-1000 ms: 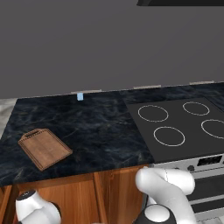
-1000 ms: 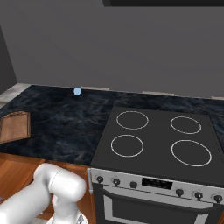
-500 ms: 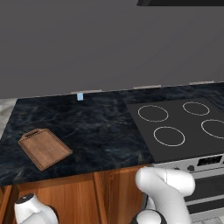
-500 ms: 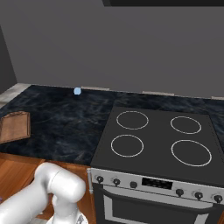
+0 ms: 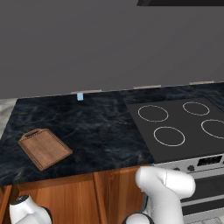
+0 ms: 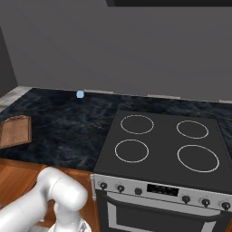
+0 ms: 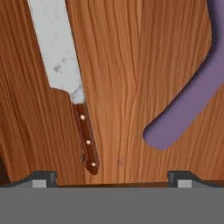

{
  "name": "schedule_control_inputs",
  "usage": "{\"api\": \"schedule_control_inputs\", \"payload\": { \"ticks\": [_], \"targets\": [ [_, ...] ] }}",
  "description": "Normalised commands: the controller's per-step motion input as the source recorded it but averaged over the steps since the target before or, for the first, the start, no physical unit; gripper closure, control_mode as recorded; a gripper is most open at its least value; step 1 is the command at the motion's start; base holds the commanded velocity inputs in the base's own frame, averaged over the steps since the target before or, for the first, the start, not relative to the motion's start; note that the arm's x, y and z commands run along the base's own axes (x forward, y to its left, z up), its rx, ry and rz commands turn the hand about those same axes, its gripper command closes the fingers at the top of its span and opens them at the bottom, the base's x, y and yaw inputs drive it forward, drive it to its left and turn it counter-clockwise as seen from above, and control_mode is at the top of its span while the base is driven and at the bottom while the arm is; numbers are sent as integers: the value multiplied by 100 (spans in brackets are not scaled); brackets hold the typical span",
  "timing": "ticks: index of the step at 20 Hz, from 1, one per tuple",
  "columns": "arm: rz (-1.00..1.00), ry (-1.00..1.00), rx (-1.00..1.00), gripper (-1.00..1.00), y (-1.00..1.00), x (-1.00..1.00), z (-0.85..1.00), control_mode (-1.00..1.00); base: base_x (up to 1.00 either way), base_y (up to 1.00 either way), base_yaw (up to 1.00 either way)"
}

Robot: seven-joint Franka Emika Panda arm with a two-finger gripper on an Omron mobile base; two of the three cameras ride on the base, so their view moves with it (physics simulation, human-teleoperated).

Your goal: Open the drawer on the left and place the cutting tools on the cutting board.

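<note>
My gripper (image 7: 113, 179) is open and hangs close over the wooden floor of the drawer (image 7: 127, 65), its fingertips (image 7: 43, 177) spread wide with nothing between them. A knife (image 7: 72, 87) with a white blade and a dark riveted handle lies just ahead of the left fingertip. To its right lies the purple peeler (image 7: 188, 100), its handle end nearest the gripper. The two cutting tools lie apart on the drawer floor. The cutting board (image 5: 44, 148) rests on the dark counter at the left, also seen at the left edge as the cutting board (image 6: 14, 130).
A black cooktop (image 5: 183, 127) with four rings fills the counter's right side, over an oven front with knobs (image 6: 154, 190). A small blue object (image 5: 79, 96) stands at the back wall. The arm's white elbow (image 5: 164, 188) rises before the cabinet fronts.
The arm has sunk slightly at the bottom of the left base view. Counter, board and stove are unchanged.
</note>
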Motion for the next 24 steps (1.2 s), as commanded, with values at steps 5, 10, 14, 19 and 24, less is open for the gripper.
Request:
{"api": "schedule_control_inputs", "payload": {
  "ticks": [5,10,14,19,24],
  "targets": [
    [0,0,-3,-100,26,13,-22,-100,0,0,0],
    [0,0,-3,-100,28,14,-26,-100,0,0,0],
    [0,0,-2,-100,27,16,-25,-100,0,0,0],
    [0,0,-2,-100,22,7,-29,-100,0,0,0],
    [0,0,-4,-100,6,-16,-26,-100,0,0,0]
  ]
}}
